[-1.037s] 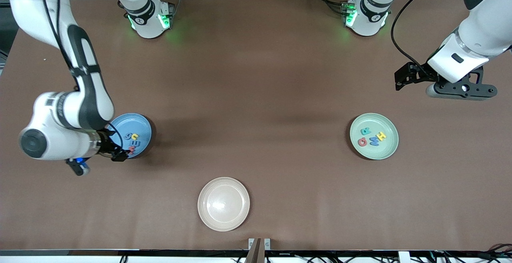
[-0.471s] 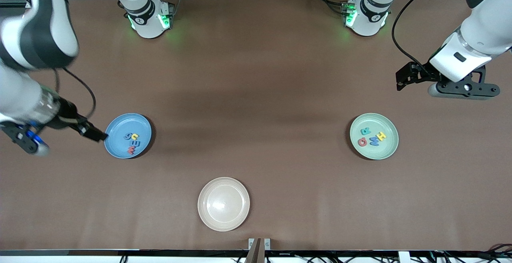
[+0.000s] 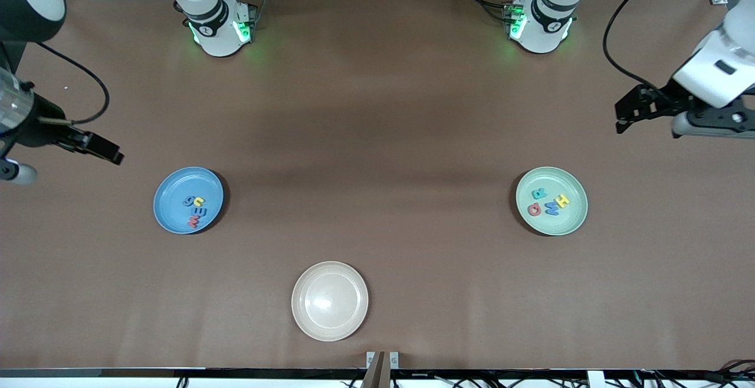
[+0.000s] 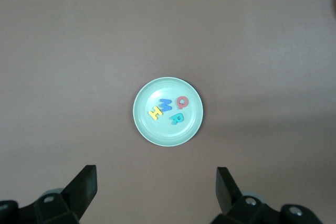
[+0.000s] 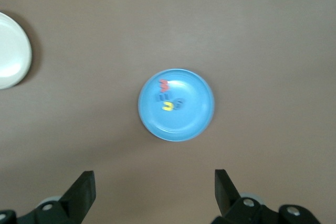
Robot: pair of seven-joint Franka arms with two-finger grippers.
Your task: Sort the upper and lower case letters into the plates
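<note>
4 letters [image 3: 196, 210] are seen in the blue plate [image 3: 171, 218], 4 letters [image 3: 548, 202] in the mint plate [image 3: 571, 223]; the beige plate [image 3: 307, 323] is bare. Left gripper [image 4: 155, 187] and right gripper [image 5: 154, 190] are held spread, empty, over bare table. A straight descent would not touch the sorted letters.

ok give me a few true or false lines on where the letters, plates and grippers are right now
1. The green plate holds four letters, among them a yellow H. True.
2. The cream plate holds a red letter. False: nothing lies in it.
3. The blue plate lies toward the right arm's end of the table. True.
4. The left gripper is shut on a letter. False: its jaws stand open and hold nothing.
5. The right gripper touches the blue plate. False: it is up in the air, open, apart from it.
</note>
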